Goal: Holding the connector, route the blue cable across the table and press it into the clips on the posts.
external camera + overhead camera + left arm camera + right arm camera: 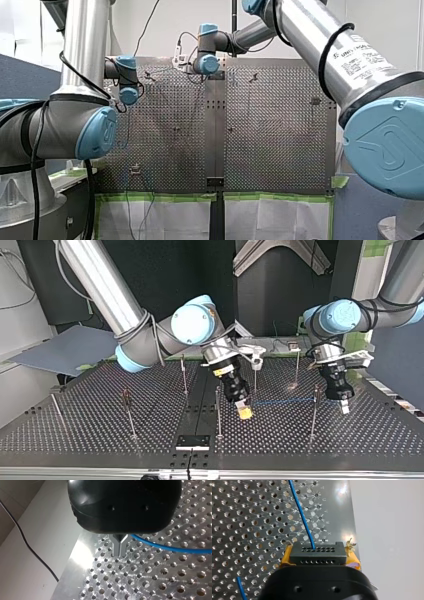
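Nearest in the top view lies one black plate [192,442]. Behind it seven thin posts [218,412] stand across the table [75,432]. My right gripper [244,412] has its yellow pads clamped on the single connector [317,553]. One blue cable [282,401] runs from it, past a post, toward my left gripper [344,408]. That gripper's metal fingers [117,548] are pressed together, with the cable just beside them.
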Action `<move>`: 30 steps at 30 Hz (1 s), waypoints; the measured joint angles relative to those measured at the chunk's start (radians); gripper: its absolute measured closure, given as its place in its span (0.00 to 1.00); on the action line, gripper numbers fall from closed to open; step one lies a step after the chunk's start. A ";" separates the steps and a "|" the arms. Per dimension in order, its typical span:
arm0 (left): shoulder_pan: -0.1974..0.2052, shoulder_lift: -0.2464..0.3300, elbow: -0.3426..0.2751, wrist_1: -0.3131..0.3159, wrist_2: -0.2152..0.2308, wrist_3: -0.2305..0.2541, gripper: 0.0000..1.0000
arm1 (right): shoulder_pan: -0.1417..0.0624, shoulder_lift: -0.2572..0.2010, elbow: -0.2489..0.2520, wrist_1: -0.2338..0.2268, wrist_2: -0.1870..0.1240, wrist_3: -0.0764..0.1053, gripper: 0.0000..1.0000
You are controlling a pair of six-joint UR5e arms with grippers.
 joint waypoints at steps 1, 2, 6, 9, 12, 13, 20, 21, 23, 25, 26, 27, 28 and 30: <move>0.001 0.000 0.000 0.000 0.003 -0.001 1.00 | 0.000 0.000 -0.002 0.001 0.000 0.000 1.00; 0.001 0.000 0.000 0.000 0.005 -0.001 1.00 | -0.001 0.000 -0.004 0.003 0.001 0.000 1.00; 0.001 0.000 -0.002 -0.004 0.008 -0.007 1.00 | -0.001 0.002 -0.006 0.010 0.001 0.000 1.00; 0.002 0.000 -0.006 -0.013 0.005 -0.026 0.91 | -0.001 0.003 -0.007 0.014 0.001 0.000 1.00; 0.002 0.000 -0.007 -0.032 -0.008 -0.051 0.49 | 0.001 0.011 -0.007 0.020 0.002 -0.001 1.00; 0.002 0.000 -0.007 -0.038 -0.012 -0.058 0.26 | 0.002 0.015 -0.007 0.023 0.002 -0.001 1.00; 0.001 0.002 -0.008 -0.095 -0.064 -0.089 0.00 | 0.009 0.053 -0.007 0.037 0.004 -0.007 1.00; 0.001 0.002 -0.008 -0.101 -0.070 -0.093 0.00 | 0.009 0.058 -0.007 0.037 0.004 -0.007 1.00; 0.000 0.002 -0.008 -0.117 -0.076 -0.106 0.00 | 0.010 0.062 -0.007 0.037 0.005 -0.007 1.00; 0.000 0.002 -0.009 -0.132 -0.071 -0.119 0.00 | 0.009 0.065 -0.007 0.037 0.006 -0.008 1.00; -0.001 0.002 -0.009 -0.143 -0.063 -0.130 0.00 | 0.010 0.066 -0.007 0.037 0.006 -0.008 1.00; -0.001 0.003 -0.009 -0.152 -0.056 -0.138 0.00 | 0.009 0.067 -0.007 0.037 0.006 -0.008 1.00; -0.002 0.004 -0.009 -0.160 -0.048 -0.146 0.00 | 0.009 0.067 -0.007 0.036 0.006 -0.008 1.00; -0.003 0.010 -0.009 -0.181 -0.030 -0.159 0.00 | 0.008 0.070 -0.007 0.037 0.007 -0.008 1.00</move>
